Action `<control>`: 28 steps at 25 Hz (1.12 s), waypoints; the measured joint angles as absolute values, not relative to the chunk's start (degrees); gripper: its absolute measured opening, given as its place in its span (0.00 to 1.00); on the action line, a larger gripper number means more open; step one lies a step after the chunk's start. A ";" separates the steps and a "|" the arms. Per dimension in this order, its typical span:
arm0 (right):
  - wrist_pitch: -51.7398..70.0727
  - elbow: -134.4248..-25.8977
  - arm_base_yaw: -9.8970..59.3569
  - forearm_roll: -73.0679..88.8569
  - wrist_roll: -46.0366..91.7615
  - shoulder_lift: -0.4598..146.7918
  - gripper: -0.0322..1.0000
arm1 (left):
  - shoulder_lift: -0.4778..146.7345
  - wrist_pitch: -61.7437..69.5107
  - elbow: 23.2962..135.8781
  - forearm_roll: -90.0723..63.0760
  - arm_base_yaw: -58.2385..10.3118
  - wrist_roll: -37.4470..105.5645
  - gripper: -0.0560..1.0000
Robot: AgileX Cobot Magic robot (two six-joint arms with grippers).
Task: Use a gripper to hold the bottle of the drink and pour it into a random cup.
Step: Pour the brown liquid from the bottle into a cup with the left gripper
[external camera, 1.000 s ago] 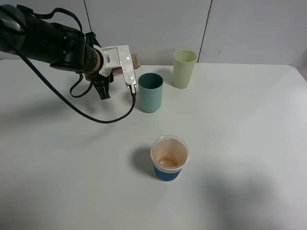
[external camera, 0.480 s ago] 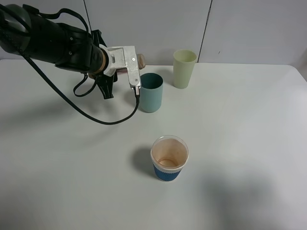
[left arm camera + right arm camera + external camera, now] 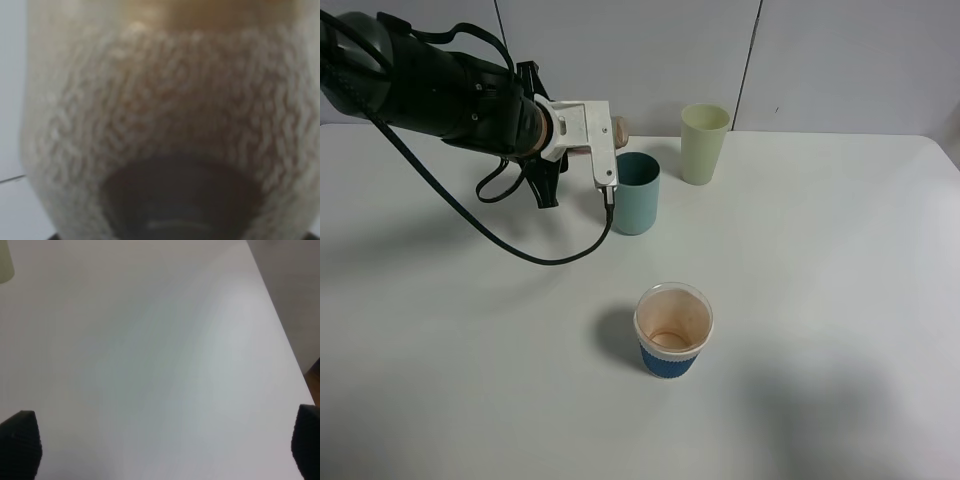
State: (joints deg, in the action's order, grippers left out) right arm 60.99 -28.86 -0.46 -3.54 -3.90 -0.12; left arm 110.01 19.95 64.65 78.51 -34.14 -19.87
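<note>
My left gripper (image 3: 601, 139), white and blocky on the black arm, is shut on the bottle (image 3: 617, 127) and holds it tipped on its side. Only the bottle's neck end shows past the fingers, just above the left rim of the teal cup (image 3: 635, 193). In the left wrist view the bottle (image 3: 160, 125) fills the frame, with foamy brown drink (image 3: 165, 110) inside. No stream is visible. My right gripper (image 3: 165, 450) is open over bare table; only its dark fingertips (image 3: 20, 442) show.
A pale yellow-green tumbler (image 3: 704, 143) stands right of the teal cup, near the back wall. A white paper cup with a blue sleeve (image 3: 673, 330) stands nearer the front. The white table (image 3: 820, 300) has free room right and front left.
My left gripper has moved right with the bottle, bringing its neck from left of the teal cup to just over the cup's left rim. The cups have not moved.
</note>
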 joint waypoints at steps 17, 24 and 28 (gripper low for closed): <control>60.99 -28.86 -0.46 -3.54 -3.90 -0.12 1.00 | 110.12 21.09 64.65 81.12 -34.63 -19.87 0.38; 60.99 -28.86 -0.46 -3.54 -3.90 -0.12 1.00 | 110.12 21.74 64.65 81.79 -34.63 -19.87 0.38; 60.99 -28.86 -0.46 -3.54 -3.90 -0.12 1.00 | 110.12 21.74 64.65 82.38 -34.63 -19.87 0.38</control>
State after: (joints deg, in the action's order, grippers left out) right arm 60.99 -28.86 -0.46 -3.54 -3.90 -0.12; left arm 110.12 21.74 64.65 82.38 -34.63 -19.87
